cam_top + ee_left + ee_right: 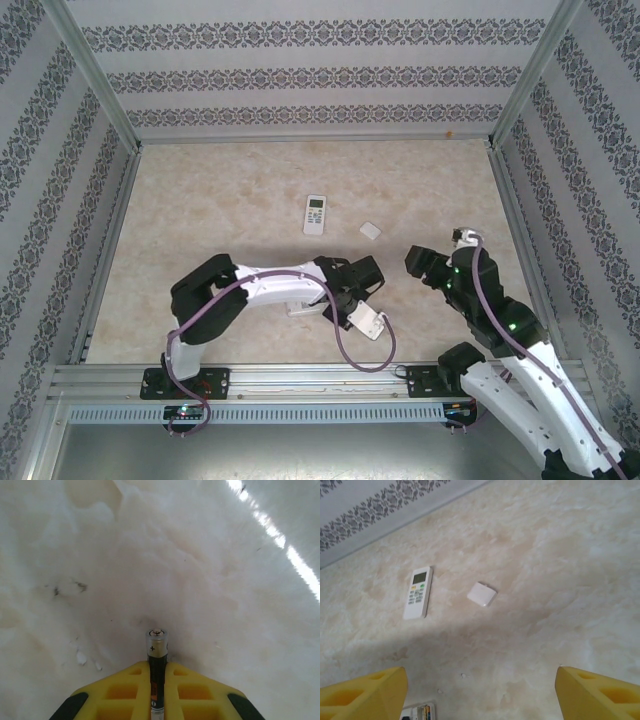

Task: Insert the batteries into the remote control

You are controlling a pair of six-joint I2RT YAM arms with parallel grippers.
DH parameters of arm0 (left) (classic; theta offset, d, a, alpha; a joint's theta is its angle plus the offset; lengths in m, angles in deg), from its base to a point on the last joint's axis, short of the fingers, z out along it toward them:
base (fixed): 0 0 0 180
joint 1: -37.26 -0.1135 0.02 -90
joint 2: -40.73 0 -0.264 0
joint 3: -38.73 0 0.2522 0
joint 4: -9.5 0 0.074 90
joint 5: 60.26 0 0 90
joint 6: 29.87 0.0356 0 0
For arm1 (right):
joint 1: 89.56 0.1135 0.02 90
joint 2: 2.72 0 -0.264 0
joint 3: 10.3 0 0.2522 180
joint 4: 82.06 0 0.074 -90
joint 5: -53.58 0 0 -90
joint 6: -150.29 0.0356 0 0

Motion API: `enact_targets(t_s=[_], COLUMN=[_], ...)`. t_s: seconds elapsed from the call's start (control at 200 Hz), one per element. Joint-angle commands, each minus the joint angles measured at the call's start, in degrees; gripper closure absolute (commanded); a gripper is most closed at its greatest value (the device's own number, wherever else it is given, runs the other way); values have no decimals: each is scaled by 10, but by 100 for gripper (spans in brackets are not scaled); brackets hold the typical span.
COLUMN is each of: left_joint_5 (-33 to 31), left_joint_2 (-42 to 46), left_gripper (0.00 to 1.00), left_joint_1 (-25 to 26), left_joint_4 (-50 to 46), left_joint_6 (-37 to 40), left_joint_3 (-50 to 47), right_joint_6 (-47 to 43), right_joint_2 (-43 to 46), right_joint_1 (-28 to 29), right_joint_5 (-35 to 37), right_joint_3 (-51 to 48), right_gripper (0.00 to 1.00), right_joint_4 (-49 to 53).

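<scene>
Firmly, the left gripper [157, 669] is clenched on a battery [157, 650], whose light tip pokes out toward 12 o'clock above the table [225, 580]. The right gripper [481, 672] is released, its fingers wide apart. From it, the remote [418, 592] lies face up at 11 o'clock, with a small white cover [481, 594] near the remote's 3 o'clock.

light: bright, even | left wrist: washed-out blur, glare streak upper right | right wrist: soft shadow band
</scene>
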Motion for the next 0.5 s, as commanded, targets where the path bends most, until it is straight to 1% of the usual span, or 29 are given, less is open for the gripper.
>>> enact_targets(t_s=[0.0, 0.05, 0.105, 0.175, 0.33, 0.425, 0.495], left_joint_5=[-35, -35, -36, -44, -55, -36, 0], left_joint_2=[-19, -29, -35, -38, -28, 12, 74], left_gripper=[87, 86, 80, 69, 62, 57, 50], left_joint_1=[7, 7, 9, 10, 10, 10, 9], left_joint_4=[-4, -9, -3, 15, 42, 81, 141], left_joint_6=[72, 79, 83, 92, 96, 76, 30], left_joint_3=[28, 33, 32, 22, 9, -14, -53], right_joint_6=[-12, -9, -6, -5, -13, -22, -31], right_joint_2=[13, 16, 17, 16, 12, 1, -15], right_joint_1=[-7, -8, -8, -8, -8, -10, -12], right_joint_5=[8, 4, 0, -3, -2, -3, -8], right_joint_3=[10, 8, 7, 7, 14, 15, 13], right_gripper=[21, 21, 21, 21, 20, 20, 18], right_joint_4=[32, 33, 32, 29, 27, 27, 27])
